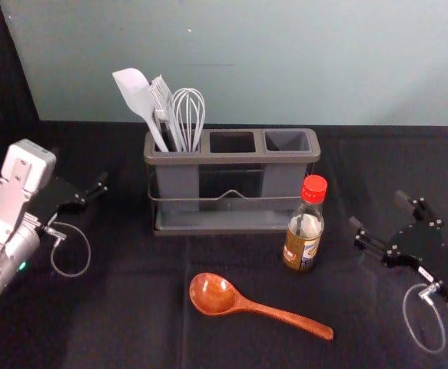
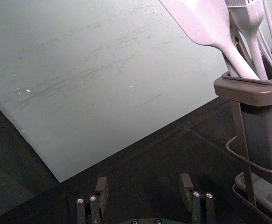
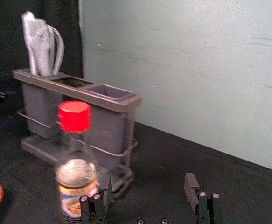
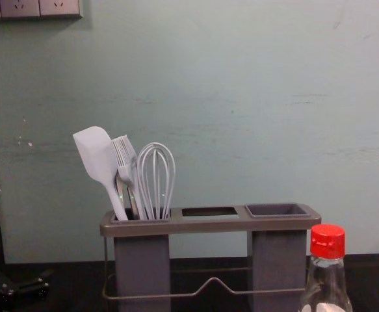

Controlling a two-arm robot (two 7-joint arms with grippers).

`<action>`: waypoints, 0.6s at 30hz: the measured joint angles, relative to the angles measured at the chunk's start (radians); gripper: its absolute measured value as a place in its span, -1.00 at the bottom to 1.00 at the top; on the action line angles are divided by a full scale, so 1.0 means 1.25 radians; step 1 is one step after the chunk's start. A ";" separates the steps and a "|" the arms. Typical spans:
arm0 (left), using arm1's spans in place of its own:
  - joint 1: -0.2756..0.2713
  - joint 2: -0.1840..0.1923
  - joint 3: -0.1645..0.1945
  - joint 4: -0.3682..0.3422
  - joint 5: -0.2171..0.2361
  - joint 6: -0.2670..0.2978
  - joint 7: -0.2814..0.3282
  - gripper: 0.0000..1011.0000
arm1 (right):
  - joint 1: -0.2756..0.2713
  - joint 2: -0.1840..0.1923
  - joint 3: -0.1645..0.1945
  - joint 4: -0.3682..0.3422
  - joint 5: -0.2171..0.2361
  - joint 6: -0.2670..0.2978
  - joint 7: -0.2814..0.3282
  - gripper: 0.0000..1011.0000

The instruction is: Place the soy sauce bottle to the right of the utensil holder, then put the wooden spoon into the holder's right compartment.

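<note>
Apparently, bottle placement is coming first. The left pincer (image 2: 143,184) is hovering spread, left of the utensil holder (image 1: 231,157); the wooden spoon (image 1: 243,301) is lying in front. The soy sauce bottle (image 1: 305,231) is standing near its right end, the right pincer (image 3: 148,183), farther right, hanging spread and needing to enclose the bottle, then shift it rightward.

At the head view's left edge, the left arm (image 1: 14,188) is bent, and the left gripper (image 1: 79,167) is held with fingers parted. Opposite, the right gripper (image 1: 377,210) is angled forward and inward, its fingers spread.
</note>
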 joint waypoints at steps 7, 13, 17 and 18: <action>0.000 0.000 0.000 0.000 0.000 0.000 0.000 0.99 | -0.012 -0.012 0.001 -0.034 0.008 -0.001 0.029 0.99; 0.000 0.000 0.000 0.000 0.000 0.000 0.000 0.99 | -0.005 -0.029 -0.006 -0.052 -0.002 0.008 0.047 0.99; 0.000 0.000 0.000 0.000 0.000 0.000 0.000 0.99 | 0.007 -0.043 -0.013 -0.056 -0.013 0.019 0.057 0.99; 0.000 0.000 0.000 0.000 0.000 0.000 0.000 0.99 | 0.012 -0.049 -0.016 -0.056 -0.016 0.023 0.060 0.99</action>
